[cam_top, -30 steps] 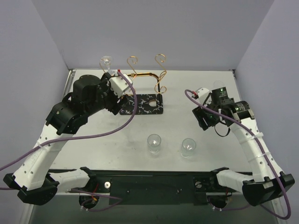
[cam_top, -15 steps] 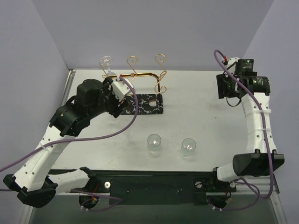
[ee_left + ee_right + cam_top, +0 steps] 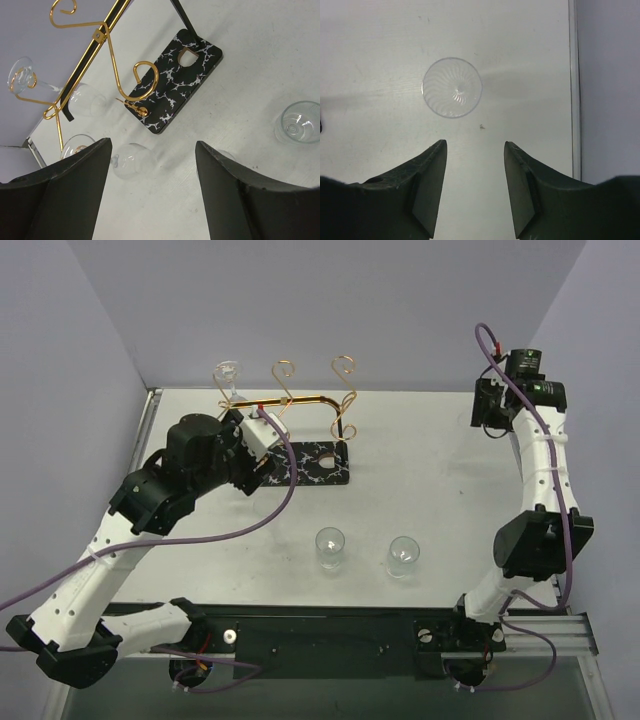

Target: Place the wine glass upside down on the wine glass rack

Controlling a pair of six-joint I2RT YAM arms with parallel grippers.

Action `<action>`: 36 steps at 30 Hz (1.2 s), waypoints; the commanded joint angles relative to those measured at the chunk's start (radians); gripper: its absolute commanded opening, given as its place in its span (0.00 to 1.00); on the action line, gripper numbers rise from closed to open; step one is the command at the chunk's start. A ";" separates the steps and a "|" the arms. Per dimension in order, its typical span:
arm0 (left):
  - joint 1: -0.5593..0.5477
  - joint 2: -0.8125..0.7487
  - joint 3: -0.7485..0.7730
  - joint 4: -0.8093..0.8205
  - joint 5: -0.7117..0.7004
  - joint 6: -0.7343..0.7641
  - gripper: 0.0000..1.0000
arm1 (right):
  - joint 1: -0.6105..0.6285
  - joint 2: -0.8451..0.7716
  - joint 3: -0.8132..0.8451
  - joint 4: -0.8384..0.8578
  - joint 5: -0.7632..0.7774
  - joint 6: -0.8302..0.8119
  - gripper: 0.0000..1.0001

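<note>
Wine glass: you have it hanging bowl-down from the leftmost loop, its foot caught in the curl.
Left gripper: your jaws stand wide and empty, near that end of the rack.
Wine glass rack: upright on its black veined base, far side of the table.
Loose glasses: left spare glass and right spare glass stand upright near you.
Right gripper: far right corner, jaws partly apart, gripping nothing; a clear swirled disc lies ahead.

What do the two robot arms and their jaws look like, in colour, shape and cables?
The left arm and the right arm have white links and bulky black joints. A purple cable runs loosely along each. The jaws are black, broad and wedge-shaped.
</note>
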 commanded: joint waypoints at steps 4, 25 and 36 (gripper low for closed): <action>-0.006 -0.023 0.003 0.049 0.001 0.007 0.78 | -0.010 0.070 0.061 0.080 0.034 0.051 0.43; -0.006 -0.006 0.003 0.055 -0.001 0.016 0.78 | -0.029 0.192 0.044 0.149 0.036 0.051 0.34; -0.004 -0.009 -0.010 0.062 -0.013 0.027 0.78 | -0.029 0.204 0.018 0.152 -0.004 0.051 0.17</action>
